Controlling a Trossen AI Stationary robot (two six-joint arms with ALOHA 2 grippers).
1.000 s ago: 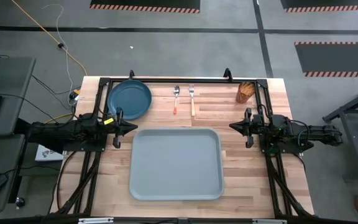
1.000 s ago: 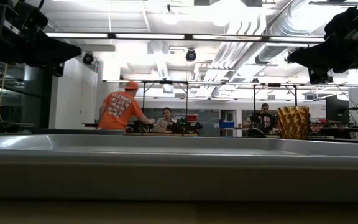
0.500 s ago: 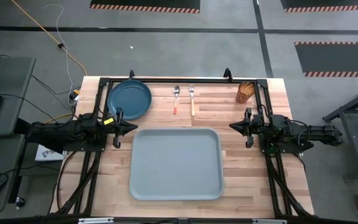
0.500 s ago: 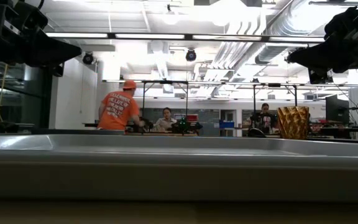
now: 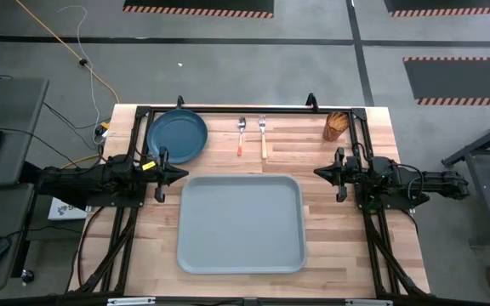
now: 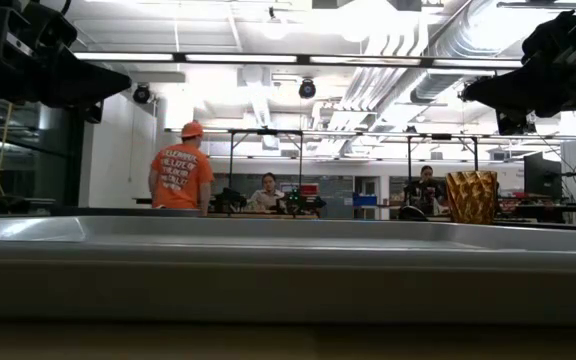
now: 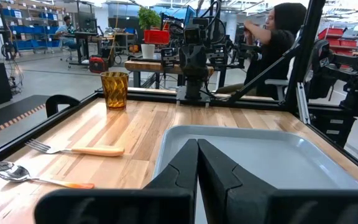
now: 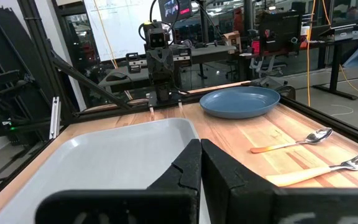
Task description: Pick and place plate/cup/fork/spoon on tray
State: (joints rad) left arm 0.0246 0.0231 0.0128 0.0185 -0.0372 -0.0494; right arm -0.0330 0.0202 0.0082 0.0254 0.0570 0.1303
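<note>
The dark left gripper and dark right gripper face each other across the table, fingers pressed together, holding nothing.

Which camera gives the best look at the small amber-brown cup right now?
The left wrist view: the amber-brown cup stands upright, unobstructed on the wooden table. The high view shows it small from above, the low view only beyond the grey-blue tray's rim. The right wrist view misses it.

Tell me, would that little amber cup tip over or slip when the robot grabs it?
The small amber-brown faceted cup stands upright on the wooden table, taller than wide, so a sideways nudge might tip it. It looks glossy and see-through, probably glass or hard plastic, so likely stiff but perhaps slippery between fingers. Its faceted sides may help grip.
</note>
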